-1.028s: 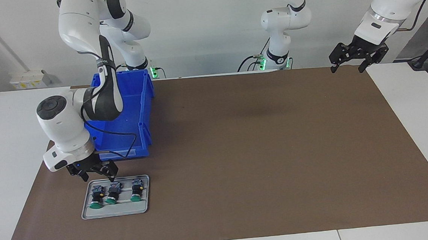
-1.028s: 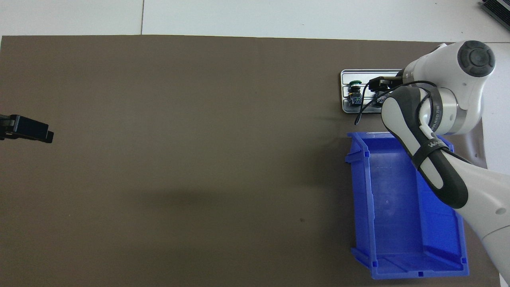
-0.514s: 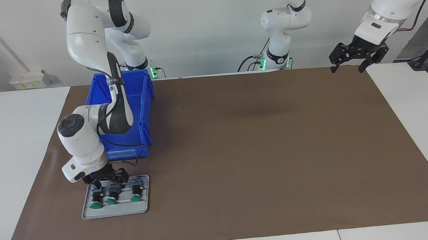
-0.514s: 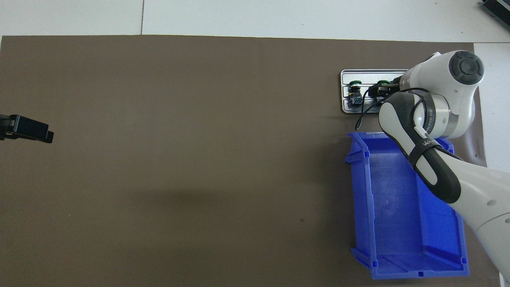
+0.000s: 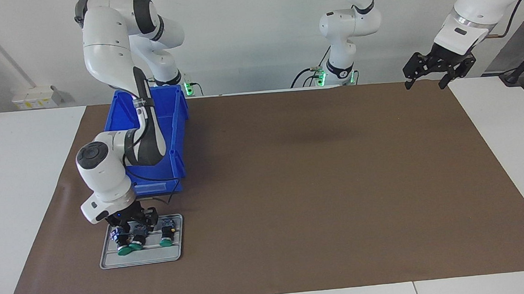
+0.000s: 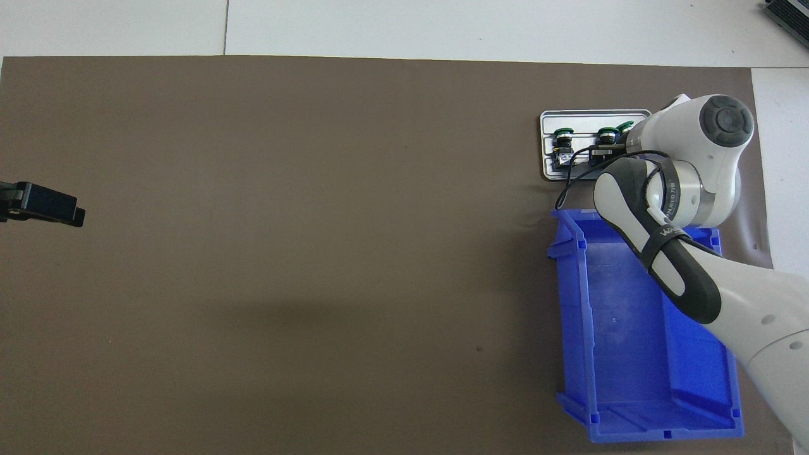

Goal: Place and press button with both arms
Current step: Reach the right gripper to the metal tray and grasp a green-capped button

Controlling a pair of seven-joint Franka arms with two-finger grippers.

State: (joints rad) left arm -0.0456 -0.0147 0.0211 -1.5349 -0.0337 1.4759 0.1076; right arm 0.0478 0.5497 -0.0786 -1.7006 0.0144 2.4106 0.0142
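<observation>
Three green-capped buttons lie side by side on a small grey tray (image 5: pixel 141 259) (image 6: pixel 581 114) toward the right arm's end of the table. My right gripper (image 5: pixel 132 224) (image 6: pixel 600 153) is down on the tray. It is closing on the terminal end of the middle button (image 5: pixel 135 241) (image 6: pixel 607 135). The outermost button (image 5: pixel 122 247) leans against the middle one, and the arm hides most of it from overhead. The third button (image 5: pixel 166 233) (image 6: pixel 562 141) lies apart. My left gripper (image 5: pixel 425 85) (image 6: pixel 45 205) waits open in the air over the mat's corner near its base.
A blue bin (image 5: pixel 177 143) (image 6: pixel 572 316) with nothing in it stands just nearer to the robots than the tray, with the right arm reaching over it. A brown mat (image 5: pixel 315 184) covers the table.
My right gripper came down onto the tray and is closing on the middle button's end. The outermost button shifted toward the middle one. The left arm has not moved.
</observation>
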